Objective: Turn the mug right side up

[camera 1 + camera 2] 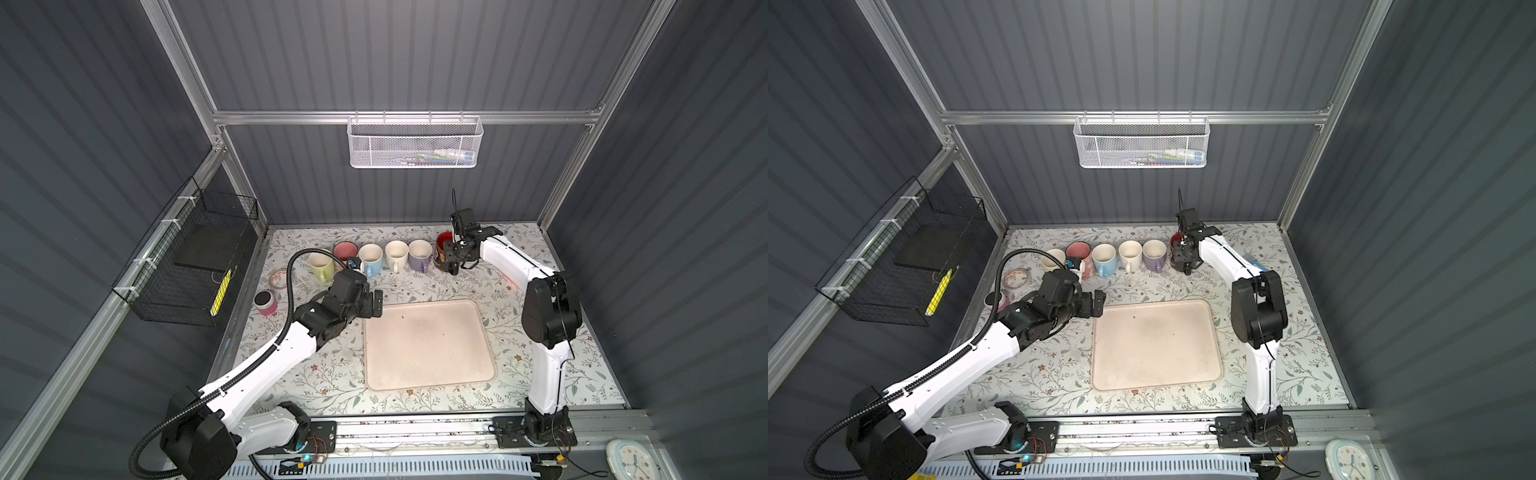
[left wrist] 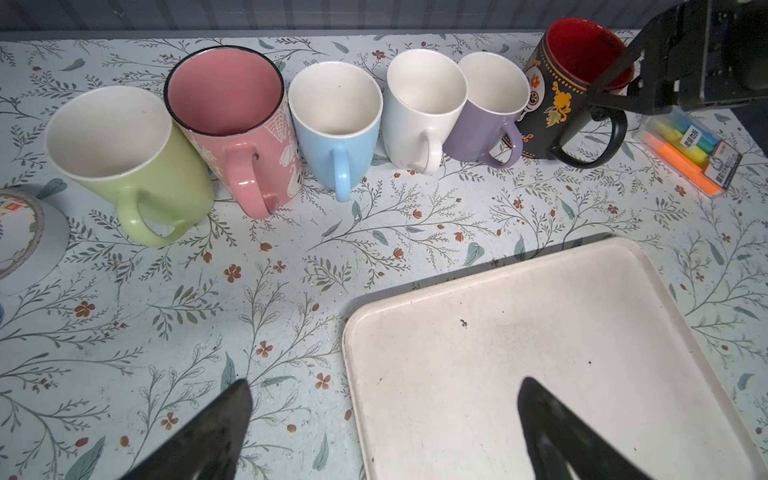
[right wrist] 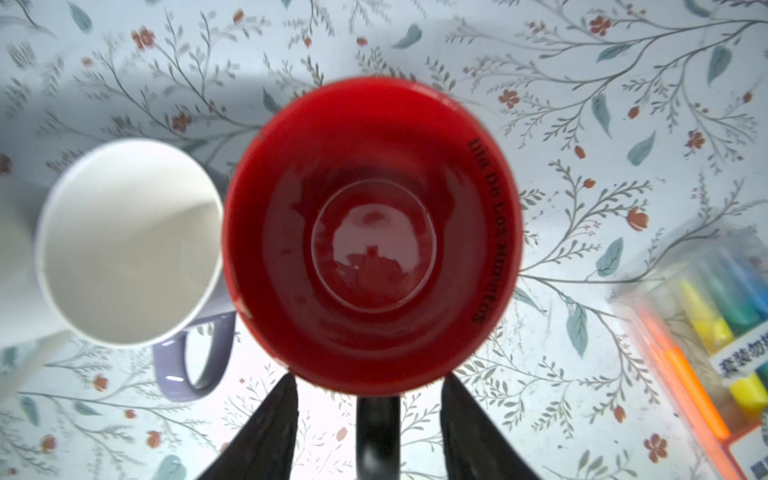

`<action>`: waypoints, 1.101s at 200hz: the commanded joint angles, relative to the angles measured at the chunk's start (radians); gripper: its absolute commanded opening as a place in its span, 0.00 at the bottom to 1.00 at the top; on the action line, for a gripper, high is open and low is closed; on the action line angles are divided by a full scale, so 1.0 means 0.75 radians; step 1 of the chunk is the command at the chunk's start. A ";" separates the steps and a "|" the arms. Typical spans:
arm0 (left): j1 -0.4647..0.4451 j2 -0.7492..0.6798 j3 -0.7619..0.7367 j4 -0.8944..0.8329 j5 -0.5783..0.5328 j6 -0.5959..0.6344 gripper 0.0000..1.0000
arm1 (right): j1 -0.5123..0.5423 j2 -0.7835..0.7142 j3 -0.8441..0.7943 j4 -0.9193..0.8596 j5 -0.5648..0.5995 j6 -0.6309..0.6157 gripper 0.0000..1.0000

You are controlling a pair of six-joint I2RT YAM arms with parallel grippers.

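Black mug point(image 3: 370, 232) stood upright on worktop point(image 3: 582, 124), right end of row, just beside purple mug point(image 3: 124, 241). Right claw point(image 3: 370, 386) spread, straddling handle point(image 3: 378, 432) without contact. Left claw point(image 2: 386, 384) spread. Risk: finger snagging handle on retreat would tip mug.

The red mug point(image 3: 374, 232) is standing mouth up. Its black handle point(image 3: 378, 432) is sitting loose between the right gripper's point(image 3: 370, 388) 2 fingers point(image 3: 270, 428).

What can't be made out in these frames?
- Basket contents: both top views, too small behind mesh.
- Lettering inside black mug: left wrist view, too small.
- Pen pack: right wrist view, cut by edge; top views, mostly under right arm.
- Green mug: a top view, partly behind cable.
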 commanded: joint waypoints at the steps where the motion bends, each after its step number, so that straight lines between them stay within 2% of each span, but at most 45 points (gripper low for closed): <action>1: -0.004 -0.065 0.034 -0.055 0.003 -0.024 1.00 | 0.005 -0.071 0.004 0.008 0.004 -0.005 0.58; 31: -0.004 -0.115 0.086 -0.133 -0.049 -0.009 1.00 | 0.006 -0.235 -0.064 0.033 0.002 -0.014 0.60; 65: -0.004 -0.177 0.146 -0.222 -0.112 -0.004 1.00 | 0.011 -0.537 -0.323 0.188 -0.051 -0.065 0.64; 101: -0.004 -0.261 0.094 -0.275 -0.151 -0.065 1.00 | 0.011 -0.833 -0.577 0.323 -0.114 -0.076 0.71; 155: -0.004 -0.351 -0.008 -0.420 -0.189 -0.163 1.00 | 0.011 -1.201 -0.958 0.408 -0.134 0.012 0.78; 167: -0.004 -0.341 -0.023 -0.448 -0.218 -0.179 1.00 | 0.011 -1.281 -1.049 0.432 -0.112 0.031 0.84; 181: -0.004 -0.310 -0.036 -0.461 -0.260 -0.195 1.00 | 0.009 -1.344 -1.158 0.457 -0.069 0.045 0.99; 220: 0.007 -0.088 -0.049 -0.368 -0.330 -0.146 1.00 | 0.007 -1.400 -1.384 0.609 0.107 -0.026 0.99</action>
